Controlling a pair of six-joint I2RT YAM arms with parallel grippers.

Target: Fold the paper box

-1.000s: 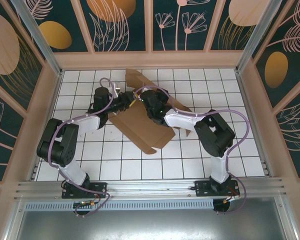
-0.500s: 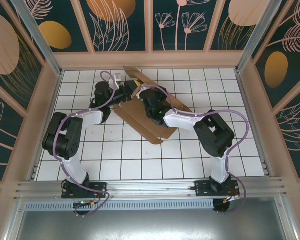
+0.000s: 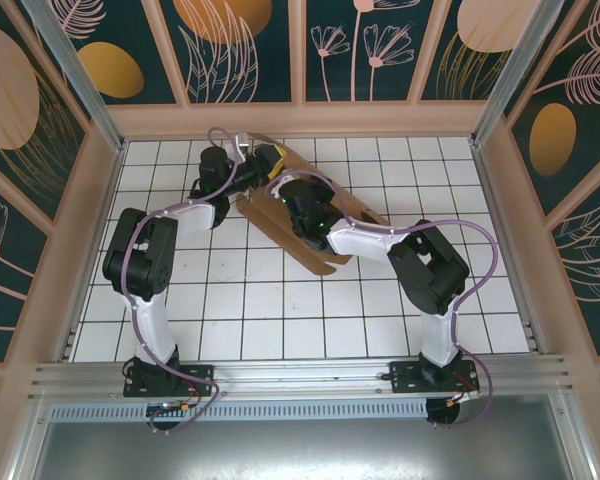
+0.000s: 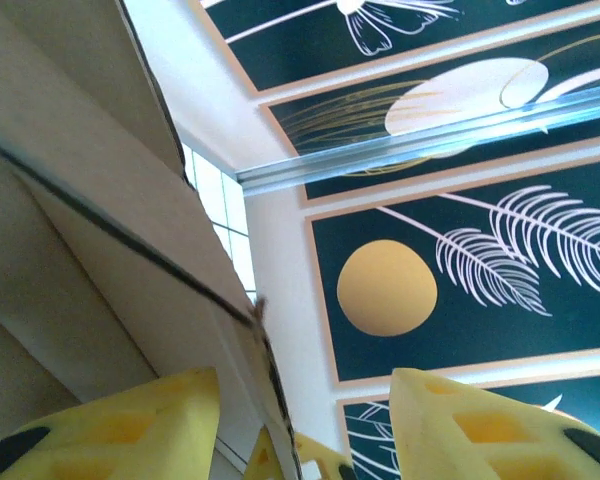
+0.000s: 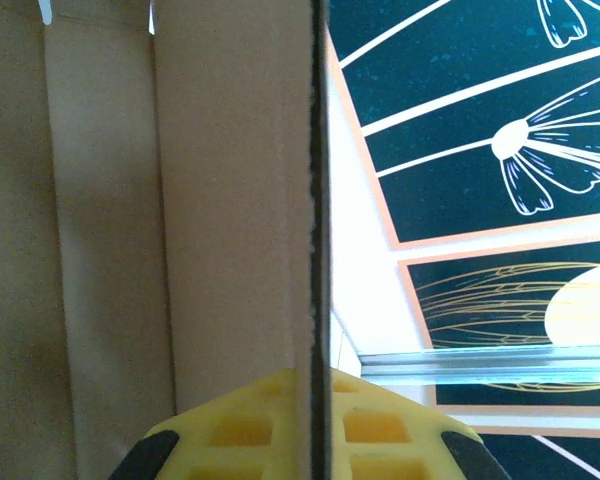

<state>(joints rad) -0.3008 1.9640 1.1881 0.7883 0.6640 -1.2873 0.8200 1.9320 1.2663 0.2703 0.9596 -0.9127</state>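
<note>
1. From above, the box [image 3: 285, 232] lies toward the far middle of the tiled table [image 3: 280, 310], with one panel reared up on edge between the two arms. The left gripper [image 3: 265, 160] meets its far end and the right gripper [image 3: 292, 200] its middle (raising a wall, I'd judge).
2. At the left wrist, the left gripper [image 4: 305, 400] has its jaws standing wide apart. The box [image 4: 70, 200] runs its edge down between the fingers [image 4: 110, 430], close by one and well clear of the other. It would do well to close on the panel before pushing, or the edge may slide out.
3. At the right wrist, the right gripper [image 5: 315, 420] is clamped on the box [image 5: 180, 200], one pad on each face of the upright edge. Best that it hold firm and swing about the crease, so the board bends on the score and doesn't buckle.
</note>
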